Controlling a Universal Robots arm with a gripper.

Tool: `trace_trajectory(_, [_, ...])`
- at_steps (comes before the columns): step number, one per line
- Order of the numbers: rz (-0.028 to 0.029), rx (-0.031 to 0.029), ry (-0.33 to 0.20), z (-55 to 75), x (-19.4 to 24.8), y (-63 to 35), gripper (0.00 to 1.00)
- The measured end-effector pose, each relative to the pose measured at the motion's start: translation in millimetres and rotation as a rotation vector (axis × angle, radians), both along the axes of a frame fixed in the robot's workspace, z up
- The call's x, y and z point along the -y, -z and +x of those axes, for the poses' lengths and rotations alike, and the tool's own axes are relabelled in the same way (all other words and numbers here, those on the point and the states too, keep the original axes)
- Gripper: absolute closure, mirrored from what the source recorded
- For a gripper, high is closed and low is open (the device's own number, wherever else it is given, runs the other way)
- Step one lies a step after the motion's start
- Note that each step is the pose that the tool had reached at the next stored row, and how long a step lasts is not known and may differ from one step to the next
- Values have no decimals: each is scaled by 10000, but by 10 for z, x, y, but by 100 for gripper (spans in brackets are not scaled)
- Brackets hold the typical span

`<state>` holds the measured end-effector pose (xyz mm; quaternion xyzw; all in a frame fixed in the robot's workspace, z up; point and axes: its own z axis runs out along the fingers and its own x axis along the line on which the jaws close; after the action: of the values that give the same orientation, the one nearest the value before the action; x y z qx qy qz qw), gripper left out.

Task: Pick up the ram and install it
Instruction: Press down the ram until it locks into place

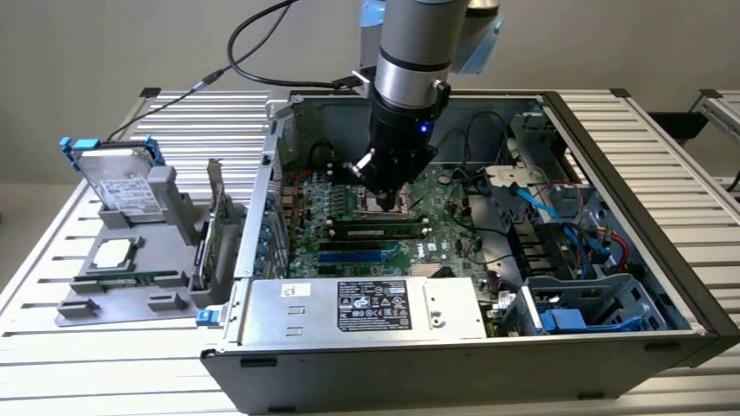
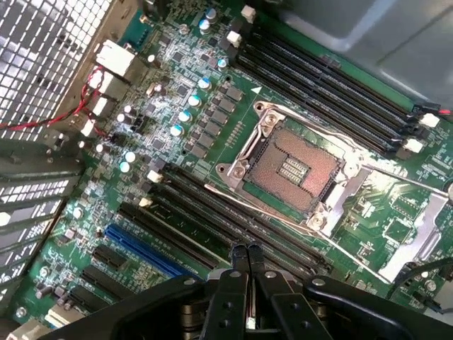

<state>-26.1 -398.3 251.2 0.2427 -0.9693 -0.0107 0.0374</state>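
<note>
Exterior view, L to R: grey holder tray (image 1: 127,286) w/ one ram (image 1: 130,279) (thin green stick, lying flat) beside the open PC case (image 1: 647,260); a second ram stick (image 1: 379,230) is seated in a motherboard slot. Gripper (image 2: 247,256), fingers pressed together and holding nothing, hovers near the CPU socket (image 2: 294,170).

My hand (image 1: 387,201) blocks the CPU socket (image 2: 296,168) in the exterior view. My arm runs off that frame's top edge. Hand body cut by the wrist view's edge, fingers (image 2: 238,263) pressed together. Ram (image 1: 377,230) in the slot: chips too small to tell. Label on the power supply (image 1: 373,306) unreadable. Case (image 1: 647,342) bottom corner cropped.
</note>
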Motion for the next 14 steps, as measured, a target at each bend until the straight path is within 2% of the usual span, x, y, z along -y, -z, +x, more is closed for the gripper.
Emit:
trace_trajectory(2, [0, 0, 468, 0, 0, 1, 90])
trace_trajectory(14, [1, 0, 2497, 0, 0, 10, 90])
